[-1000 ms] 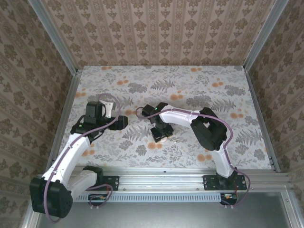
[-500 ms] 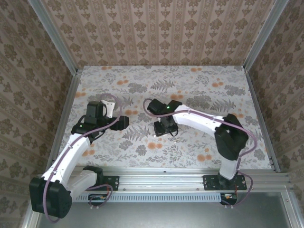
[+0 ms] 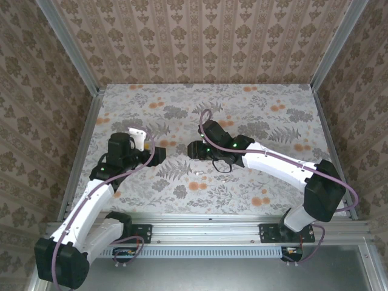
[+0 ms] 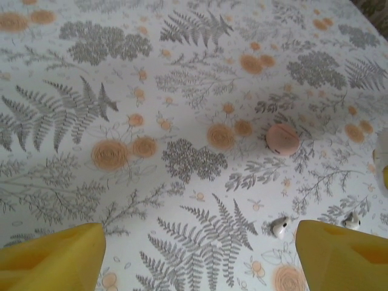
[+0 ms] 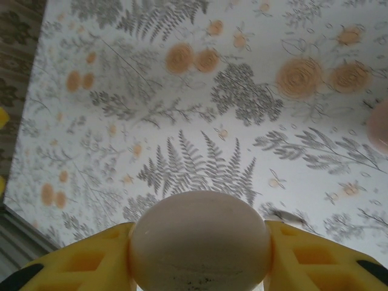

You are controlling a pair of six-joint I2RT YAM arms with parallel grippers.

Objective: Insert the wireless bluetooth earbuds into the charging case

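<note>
In the left wrist view, two tiny pale earbuds (image 4: 279, 226) (image 4: 350, 220) lie on the flowered cloth. The nearer one rests just inside my right finger (image 4: 339, 254). My left gripper (image 4: 200, 242) stands open and wide with nothing between its fingers. Beyond the earbuds a round salmon-pink object lies flat on the cloth, and its edge also shows in the right wrist view (image 5: 381, 126). My right gripper (image 5: 199, 242) is shut on a pale, egg-round piece (image 5: 199, 236), held above the cloth. From above, the left gripper (image 3: 159, 155) and right gripper (image 3: 194, 148) face each other mid-table, one earbud (image 3: 198, 174) below them.
The table carries a grey fern and orange flower print (image 3: 260, 200). Patterned walls close in the back and sides, with metal rails (image 3: 82, 151) along the edges. A purple cable loops over the right arm (image 3: 206, 115).
The right arm has stretched out, carrying its gripper and the pale piece away from the front and to the left. The left jaws have narrowed a little.
</note>
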